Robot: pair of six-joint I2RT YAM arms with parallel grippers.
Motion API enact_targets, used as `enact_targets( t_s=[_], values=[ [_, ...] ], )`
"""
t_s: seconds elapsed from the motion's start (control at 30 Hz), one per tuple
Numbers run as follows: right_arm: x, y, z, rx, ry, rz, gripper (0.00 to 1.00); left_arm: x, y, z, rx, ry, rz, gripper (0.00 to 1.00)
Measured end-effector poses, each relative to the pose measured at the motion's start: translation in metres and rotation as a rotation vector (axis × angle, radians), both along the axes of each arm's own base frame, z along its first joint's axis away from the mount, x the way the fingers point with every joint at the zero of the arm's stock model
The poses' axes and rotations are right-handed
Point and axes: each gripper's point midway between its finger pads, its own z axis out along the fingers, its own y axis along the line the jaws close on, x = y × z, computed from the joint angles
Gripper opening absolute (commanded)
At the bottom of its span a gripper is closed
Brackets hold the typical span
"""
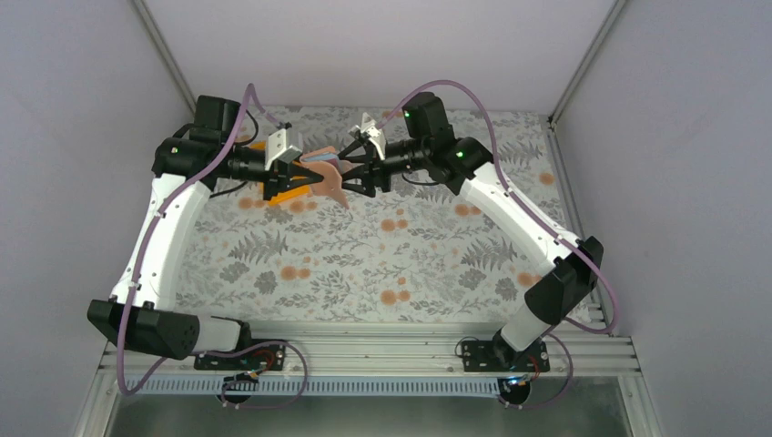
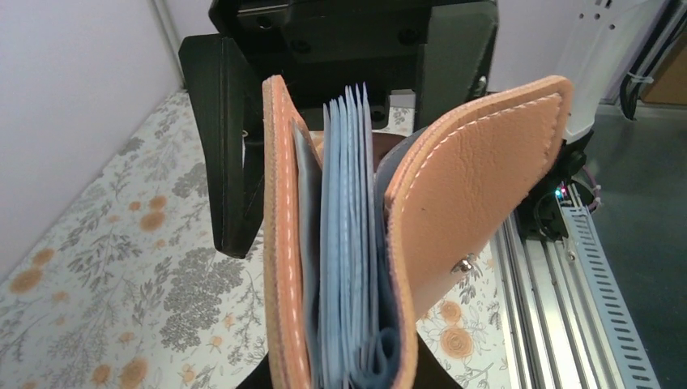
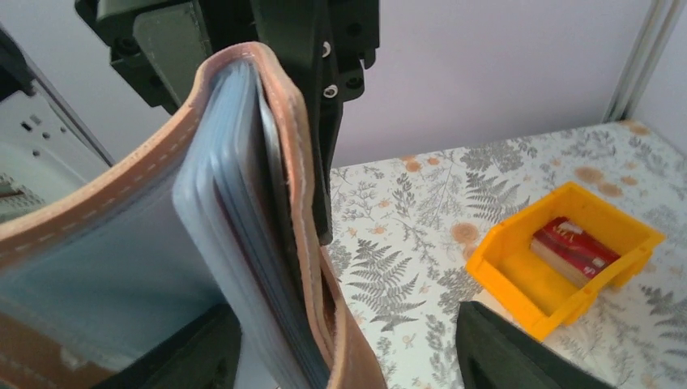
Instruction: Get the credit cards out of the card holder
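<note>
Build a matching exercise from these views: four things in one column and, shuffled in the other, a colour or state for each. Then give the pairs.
Things:
1. card holder
2. tray
3. credit cards lying in the tray
4. left gripper

Colour or state:
a. orange
b. shut on the card holder
c. tan outside, pale blue sleeves inside
d. red

Pairs: 1-c, 2-a, 3-d, 4-b
</note>
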Motion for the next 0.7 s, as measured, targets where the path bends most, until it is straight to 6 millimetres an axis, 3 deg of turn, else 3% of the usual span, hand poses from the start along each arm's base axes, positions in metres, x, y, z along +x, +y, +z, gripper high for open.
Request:
enact_targets(
  t_s=[0.2, 0.27, 0.37, 0.5, 0.6, 0.7],
  values=[
    [-0.005, 0.004, 0.004, 0.023, -0.007, 0.032, 0.06, -0.004, -0.001, 0.0, 0.0, -0.012, -0.022, 0.02],
    [-0.011, 0.005, 0.004, 0.031, 0.006, 0.058, 0.04, -0.003, 0.0, -0.001, 0.001, -0.012, -0.017, 0.04],
    [-0.013, 0.006, 0.003, 0.045, -0.005, 0.072, 0.04, -0.003, 0.001, -0.001, -0.001, 0.02, -0.002, 0.53],
    [-0.007, 0.002, -0.007, 0.033, 0.051, 0.016, 0.04, 0.005, 0.001, -0.001, 0.014, 0.017, 0.035, 0.98],
    [0.014, -0.001, -0.016, -0.002, 0.105, -0.13, 0.04, 0.024, 0.007, -0.006, 0.065, 0.008, 0.135, 1.0],
    [0.054, -0.015, -0.024, -0.05, 0.178, -0.421, 0.04, 0.046, 0.017, -0.008, 0.118, -0.022, 0.257, 1.0]
  ],
)
